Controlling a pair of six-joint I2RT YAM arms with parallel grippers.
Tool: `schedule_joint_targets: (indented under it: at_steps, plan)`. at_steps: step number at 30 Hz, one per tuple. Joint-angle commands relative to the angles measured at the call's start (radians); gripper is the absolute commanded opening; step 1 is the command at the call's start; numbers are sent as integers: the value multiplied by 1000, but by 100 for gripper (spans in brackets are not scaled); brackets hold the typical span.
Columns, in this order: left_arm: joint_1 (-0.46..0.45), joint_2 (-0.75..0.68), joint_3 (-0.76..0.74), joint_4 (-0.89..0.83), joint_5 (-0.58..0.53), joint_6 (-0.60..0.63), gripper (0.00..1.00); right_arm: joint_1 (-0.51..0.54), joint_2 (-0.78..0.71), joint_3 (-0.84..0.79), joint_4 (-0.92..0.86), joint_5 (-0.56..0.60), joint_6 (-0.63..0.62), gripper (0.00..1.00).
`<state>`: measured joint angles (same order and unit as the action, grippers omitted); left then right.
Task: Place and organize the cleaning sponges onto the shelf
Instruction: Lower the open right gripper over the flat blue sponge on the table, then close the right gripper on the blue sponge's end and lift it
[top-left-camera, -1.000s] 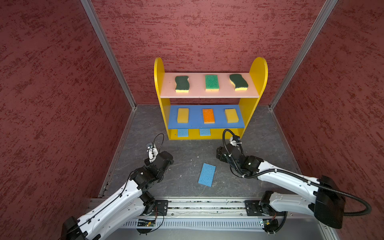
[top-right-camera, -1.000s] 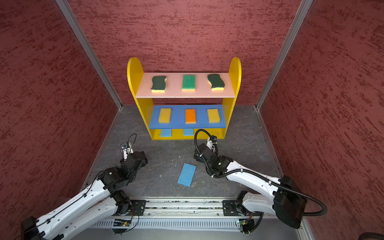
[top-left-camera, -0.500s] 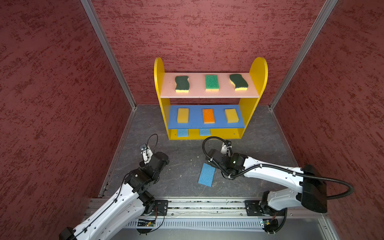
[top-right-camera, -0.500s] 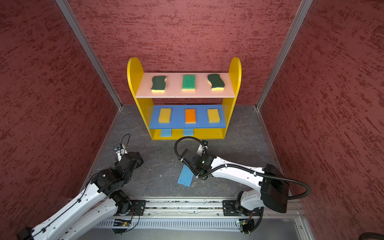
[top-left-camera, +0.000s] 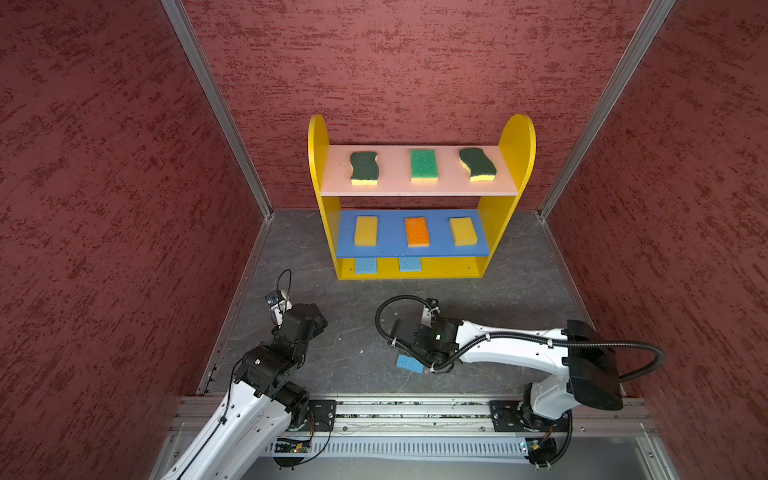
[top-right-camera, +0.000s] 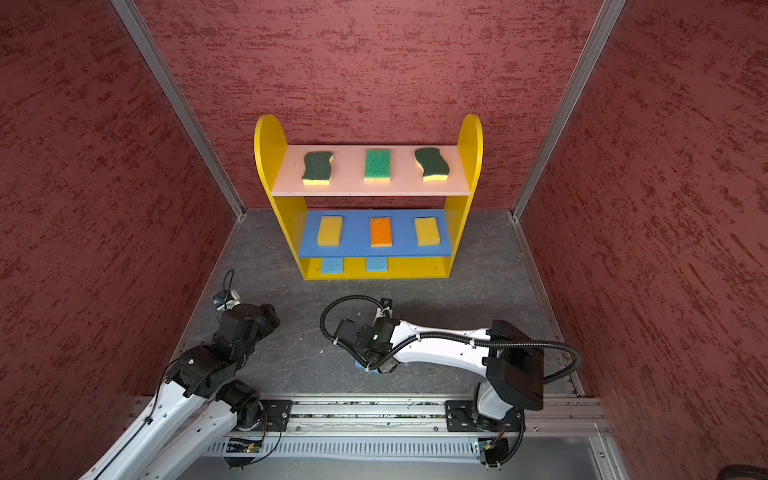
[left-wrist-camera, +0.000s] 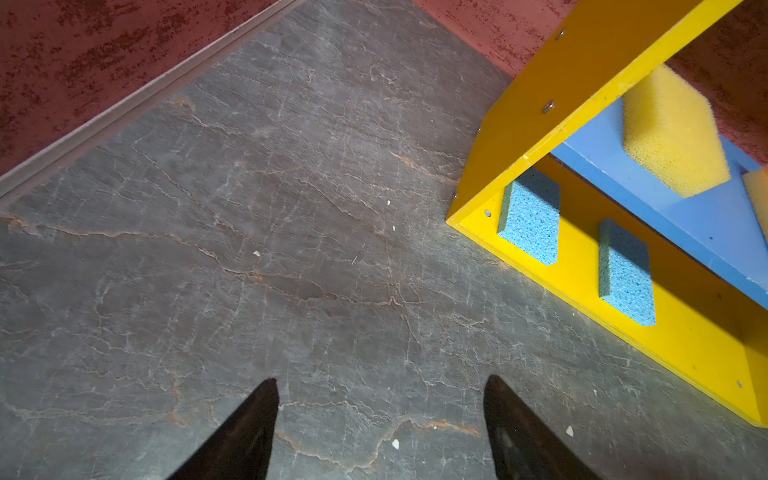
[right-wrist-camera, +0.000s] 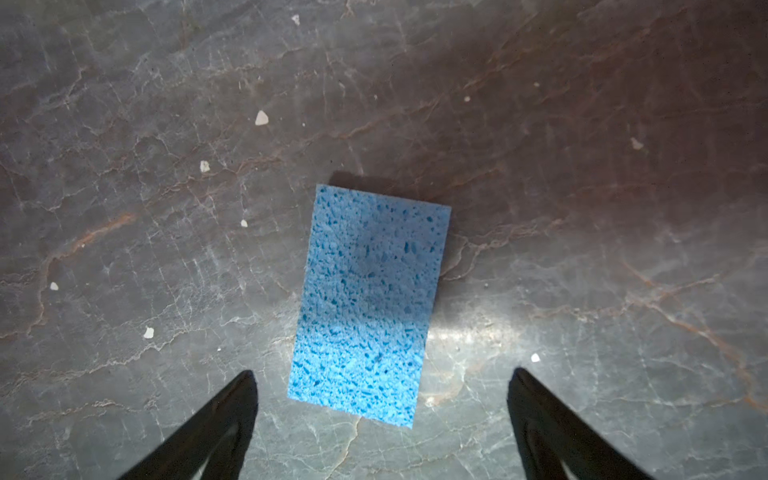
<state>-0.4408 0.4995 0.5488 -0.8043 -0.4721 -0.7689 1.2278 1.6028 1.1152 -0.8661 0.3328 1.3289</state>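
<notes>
Over the floor by the front rail, the right gripper (right-wrist-camera: 382, 372) has swung across from near the shelf (top-left-camera: 515, 141) and now hangs above the loose blue sponge (right-wrist-camera: 370, 299), jaws wide apart and empty. Bare floor (right-wrist-camera: 582, 208) borders every edge of the sponge. The left gripper (left-wrist-camera: 381, 379), jaws apart, has drifted slightly leftward.

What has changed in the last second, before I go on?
The right claw swung back from the shelf to the loose blue sponge on the floor and hangs open over it, gripping nothing. The left claw, also open, shifted slightly leftward. The blue sponge and everything on the shelf stayed put.
</notes>
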Motion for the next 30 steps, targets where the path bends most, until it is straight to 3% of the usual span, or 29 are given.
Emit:
schedule_joint_targets:
  at_steps: [1, 11, 30]
  plan:
    - [18, -26, -2, -22, 72, 28, 79, 1, 48, 5, 10, -62, 42, 95]
    - [48, -27, 0, -24, 151, 48, 79, -1, 112, -9, 52, -151, 72, 95]
    - [47, -67, -10, -30, 151, 45, 80, -22, 218, 48, 73, -217, 21, 94]
